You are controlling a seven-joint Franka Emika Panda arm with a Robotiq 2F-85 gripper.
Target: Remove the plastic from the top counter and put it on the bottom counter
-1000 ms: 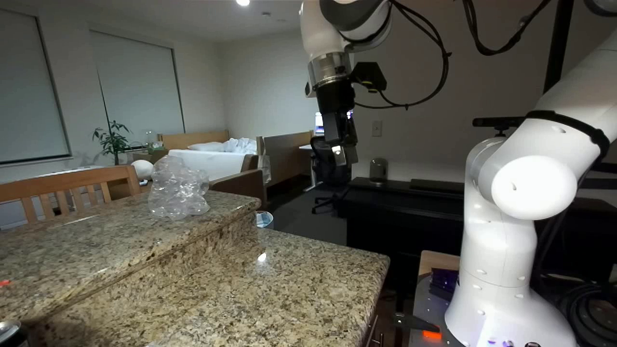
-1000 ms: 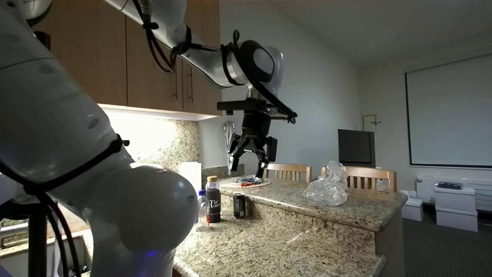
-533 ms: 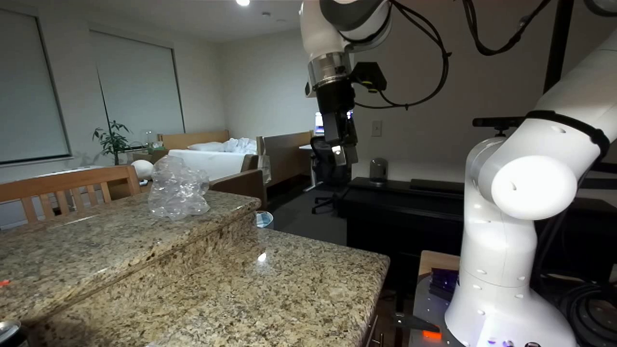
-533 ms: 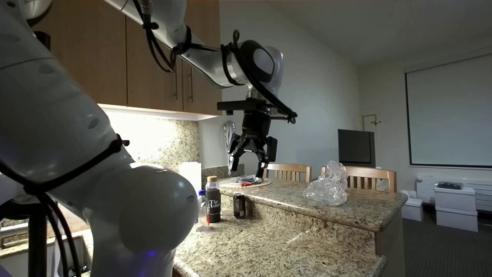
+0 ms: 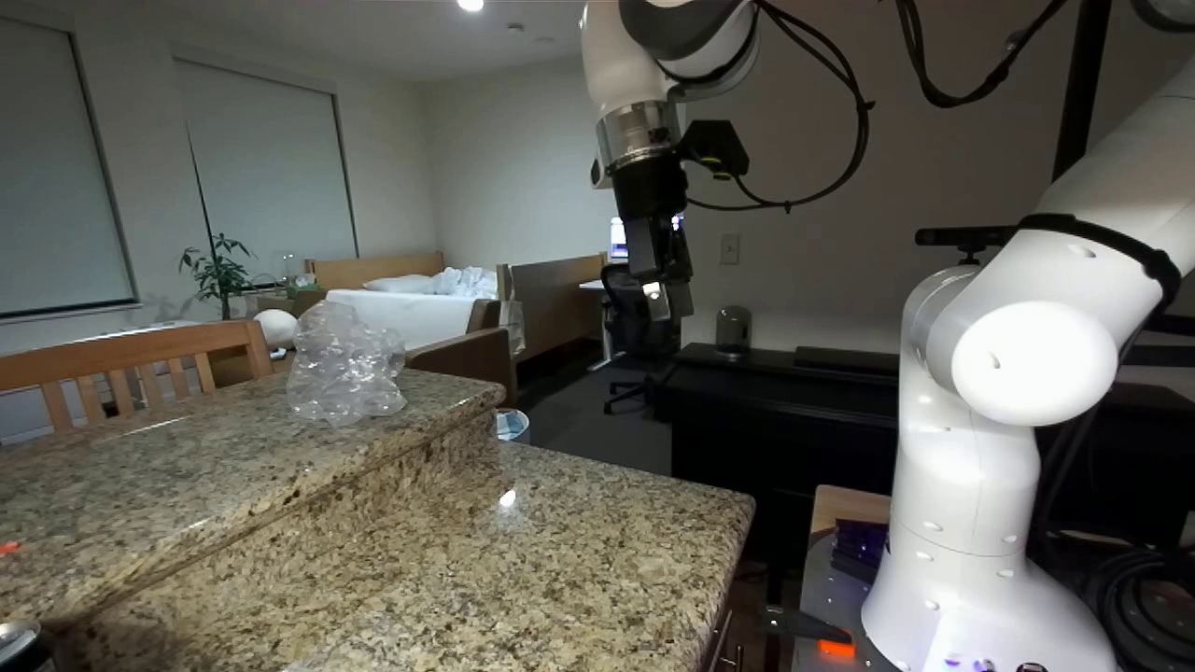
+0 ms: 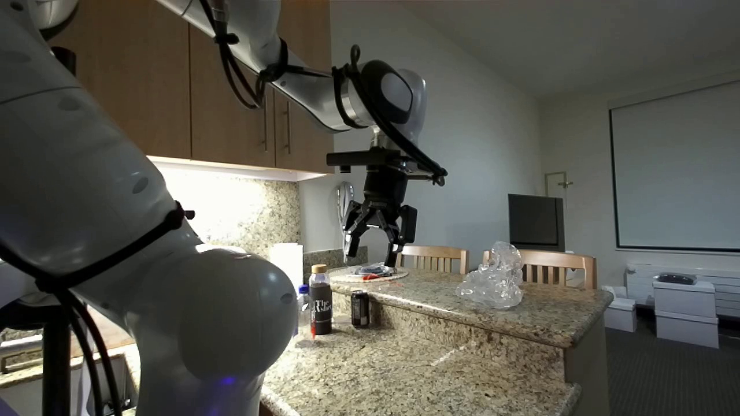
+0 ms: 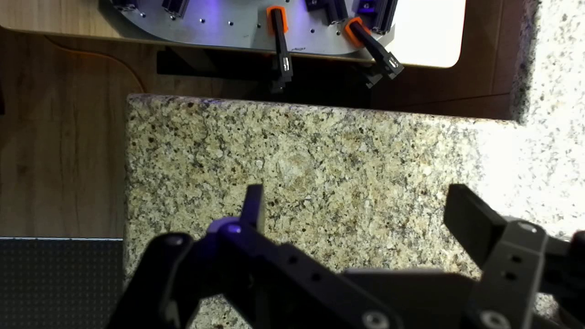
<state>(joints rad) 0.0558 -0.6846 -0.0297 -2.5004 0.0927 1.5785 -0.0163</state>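
- Step, as I read it: pre-grasp; transfer not yet done.
- Gripper (image 7: 356,196): jaws spread wide, nothing between them, hanging above the bottom counter (image 7: 338,146).
- Plastic (image 5: 344,369): clear, crumpled, sitting on the top counter (image 5: 187,476), well apart from the gripper.
- Next probably needs: swing over the plastic, descend, pinch a fold, lift, lower it.

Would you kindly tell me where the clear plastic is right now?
In an exterior view, the clear plastic sits right of centre on the top counter, toward its right end, with a wooden chair just behind it.
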